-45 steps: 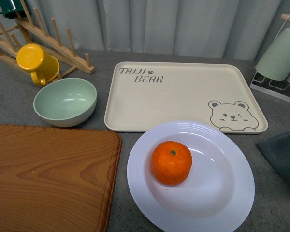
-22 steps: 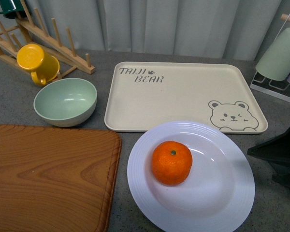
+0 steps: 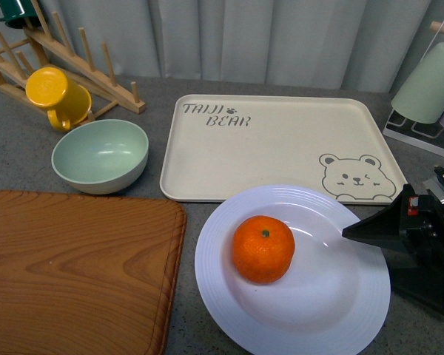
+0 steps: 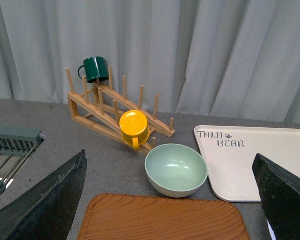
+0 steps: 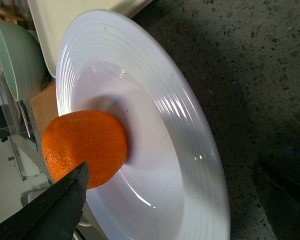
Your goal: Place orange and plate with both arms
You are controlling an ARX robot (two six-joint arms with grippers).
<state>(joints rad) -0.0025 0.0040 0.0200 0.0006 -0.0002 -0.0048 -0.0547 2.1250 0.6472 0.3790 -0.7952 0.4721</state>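
The orange (image 3: pixel 263 249) sat in the well of the white plate (image 3: pixel 207 275), a little left of the plate's centre. The right gripper (image 5: pixel 170 172) hung at the plate's right rim, its jaws spread wide and empty. To grip well, I judged one finger should slide under that rim gently, so the fruit would not roll. The left gripper (image 4: pixel 169 156), likewise spread and empty, was outside the front view. The right gripper's second finger was visible there.
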